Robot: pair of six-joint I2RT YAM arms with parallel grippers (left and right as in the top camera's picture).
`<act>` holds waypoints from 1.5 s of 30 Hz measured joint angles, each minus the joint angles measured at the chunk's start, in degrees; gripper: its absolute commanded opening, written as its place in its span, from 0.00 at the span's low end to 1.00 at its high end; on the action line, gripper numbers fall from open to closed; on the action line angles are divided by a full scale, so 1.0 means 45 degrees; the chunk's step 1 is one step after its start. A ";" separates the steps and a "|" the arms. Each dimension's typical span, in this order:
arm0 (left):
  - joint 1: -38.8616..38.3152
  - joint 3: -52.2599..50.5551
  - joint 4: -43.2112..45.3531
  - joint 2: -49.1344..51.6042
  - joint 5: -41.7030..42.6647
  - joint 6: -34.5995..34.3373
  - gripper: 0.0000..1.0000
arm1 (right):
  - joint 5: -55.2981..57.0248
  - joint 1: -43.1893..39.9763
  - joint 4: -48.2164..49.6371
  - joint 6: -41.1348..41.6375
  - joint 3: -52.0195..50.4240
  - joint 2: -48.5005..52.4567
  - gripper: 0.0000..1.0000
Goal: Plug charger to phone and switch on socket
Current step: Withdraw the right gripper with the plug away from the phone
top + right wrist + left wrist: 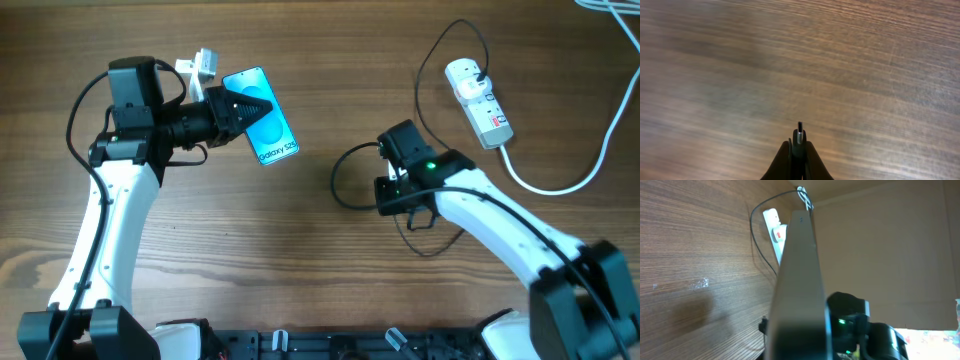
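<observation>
**Ana:** Two things are being held right now. The left jaws are squeezing shut on the phone (275, 135) in the upper left of the overhead view. Its blue screen is showing to the camera above.

**Ben:** What are the right jaws doing?

**Ana:** The right jaws are pinching shut on the charger (800, 131), right by its little tip. The tip is poking out in front, low in the middle of the right wrist view, over the bare desk (715, 60).

**Ben:** Where is the socket (478, 98) lying?

**Ana:** It is lying in the upper right of the overhead view, well apart from both arms. The charger's black wire is looping loosely between it and the right jaws.

**Ben:** Is the wire going to be tricky?

**Ana:** I am thinking yes. It is looking thin, light and floppy. Holding it close to the hard tip is the best spot, because farther back it would be bending away.

**Ben:** And the phone?

**Ana:** It is looking flat, stiff and smooth, so it may be slipping if the plug is pushing hard. The end with the black words is sticking out free, pointing toward the right arm.
</observation>
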 measured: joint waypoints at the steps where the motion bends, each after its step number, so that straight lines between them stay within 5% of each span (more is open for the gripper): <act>1: 0.0000 0.0000 -0.0029 0.0000 0.0000 0.0005 0.04 | 0.0126 0.0000 0.0175 0.0000 -0.0005 0.0321 0.05; 6: 0.0000 0.0000 -0.0272 0.0000 0.0000 0.0044 0.04 | 0.0364 0.0000 0.0544 0.0000 -0.0015 0.1671 0.08; 13: 0.0000 0.0000 -0.0287 0.0000 -0.0039 0.0049 0.04 | 0.0413 0.0034 0.0641 0.0044 0.0049 0.2103 0.36; 16: 0.0000 0.0000 -0.0282 0.0000 -0.0039 0.0049 0.04 | 0.0418 0.0034 0.0631 0.0039 0.0063 0.2113 0.37; 28: 0.0000 0.0000 -0.0282 0.0000 -0.0039 0.0049 0.04 | 0.0272 0.0015 0.0044 -0.0296 0.0087 0.2127 0.17; 31: 0.0000 0.0000 -0.0282 0.0000 -0.0039 0.0049 0.04 | 0.0102 0.0000 0.0010 -0.0393 0.0087 0.2127 0.05; 38: 0.0000 0.0000 -0.0306 0.0000 -0.0039 0.0049 0.04 | -0.0340 -0.0053 0.0087 -0.0481 0.0087 0.2123 0.04; 45: 0.0005 0.0000 -0.0350 0.0000 0.0102 0.0034 0.04 | -0.5965 -0.0427 0.0262 -0.2259 0.0087 0.0937 0.04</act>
